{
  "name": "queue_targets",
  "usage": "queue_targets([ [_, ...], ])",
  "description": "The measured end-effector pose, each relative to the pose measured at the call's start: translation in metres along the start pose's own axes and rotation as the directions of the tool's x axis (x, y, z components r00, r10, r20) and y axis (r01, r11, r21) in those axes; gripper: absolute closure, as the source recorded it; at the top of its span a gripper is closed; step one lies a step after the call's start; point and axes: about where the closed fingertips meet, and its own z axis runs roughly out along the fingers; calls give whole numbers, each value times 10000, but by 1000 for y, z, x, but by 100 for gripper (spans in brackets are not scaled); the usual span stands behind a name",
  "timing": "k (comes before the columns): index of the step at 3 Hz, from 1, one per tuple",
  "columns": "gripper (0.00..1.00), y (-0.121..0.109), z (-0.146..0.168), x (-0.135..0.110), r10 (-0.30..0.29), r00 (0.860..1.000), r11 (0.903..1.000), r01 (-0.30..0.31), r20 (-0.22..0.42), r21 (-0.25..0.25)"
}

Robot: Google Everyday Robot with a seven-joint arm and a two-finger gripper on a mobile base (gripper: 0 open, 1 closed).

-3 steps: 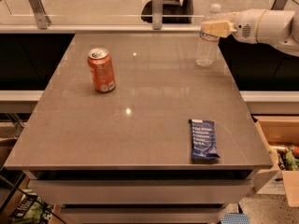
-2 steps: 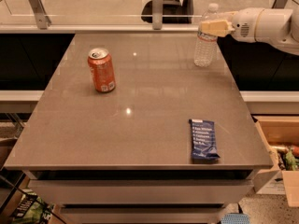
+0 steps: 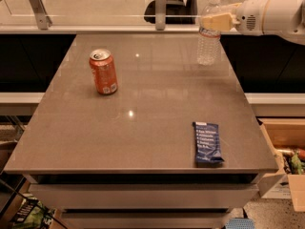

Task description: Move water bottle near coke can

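Observation:
The water bottle (image 3: 208,46), clear and ribbed with a white cap, stands upright at the far right of the table. My gripper (image 3: 214,21) reaches in from the right and is closed around the bottle's upper part, just below the cap. The bottle's base is at or just above the tabletop. The orange-red coke can (image 3: 103,72) stands upright on the far left part of the table, well to the left of the bottle.
A blue snack bar (image 3: 207,142) lies near the front right of the grey table (image 3: 143,128). A glass rail with metal posts (image 3: 160,7) runs behind the table. An open cardboard box (image 3: 286,151) sits on the floor to the right.
The gripper and the water bottle have shifted slightly to the left and a little up. The coke can and the snack bar have not moved.

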Motion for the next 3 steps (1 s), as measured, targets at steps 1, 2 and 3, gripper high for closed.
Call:
queue_targets([
  [1, 100, 27, -5, -18, -233, 9997, 9997, 233, 2, -81],
  [2, 100, 47, -4, -27, -250, 9996, 9995, 253, 155, -180],
  [3, 100, 73, -2, -33, -322, 9992, 9989, 330, 257, -334],
])
